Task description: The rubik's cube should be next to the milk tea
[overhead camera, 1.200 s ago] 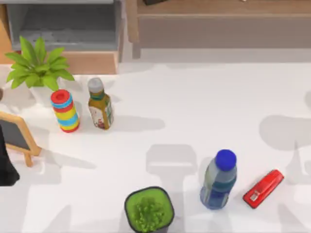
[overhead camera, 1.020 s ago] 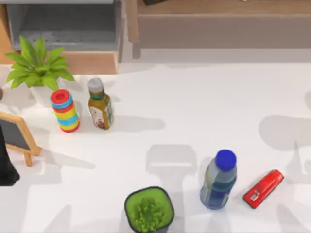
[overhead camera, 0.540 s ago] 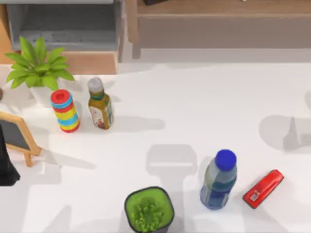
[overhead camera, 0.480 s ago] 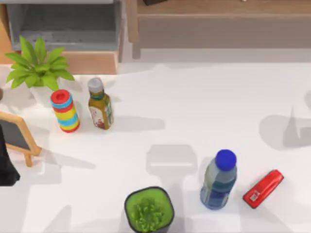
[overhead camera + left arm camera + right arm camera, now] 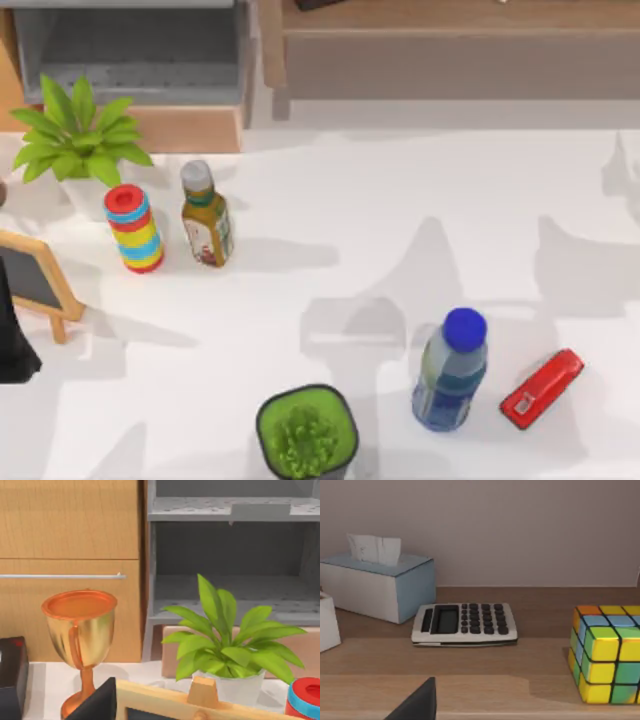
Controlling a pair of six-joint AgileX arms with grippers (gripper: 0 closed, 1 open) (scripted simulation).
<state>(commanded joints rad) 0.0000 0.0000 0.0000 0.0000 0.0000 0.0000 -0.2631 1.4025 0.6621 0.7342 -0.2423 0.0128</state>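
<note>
The rubik's cube (image 5: 606, 652), tiled yellow, green, orange and blue, sits on a wooden shelf in the right wrist view, some way beyond a dark part of my right gripper (image 5: 417, 705). The milk tea (image 5: 450, 370), a bottle with a bright-blue cap and a blue label, stands upright on the white table at the front right of the top view. My left gripper (image 5: 10, 345) is a dark shape at the table's left edge, beside the small chalkboard (image 5: 30, 275).
A red stapler (image 5: 542, 388) lies just right of the milk tea. A green potted plant (image 5: 307, 432) stands at the front. An olive bottle (image 5: 205, 215), ring stack (image 5: 133, 228) and leafy plant (image 5: 80, 140) stand back left. A calculator (image 5: 465, 624) and tissue box (image 5: 377, 582) share the cube's shelf.
Shadows on the right half of the table have shifted and spread towards the middle. The things on the table have not moved.
</note>
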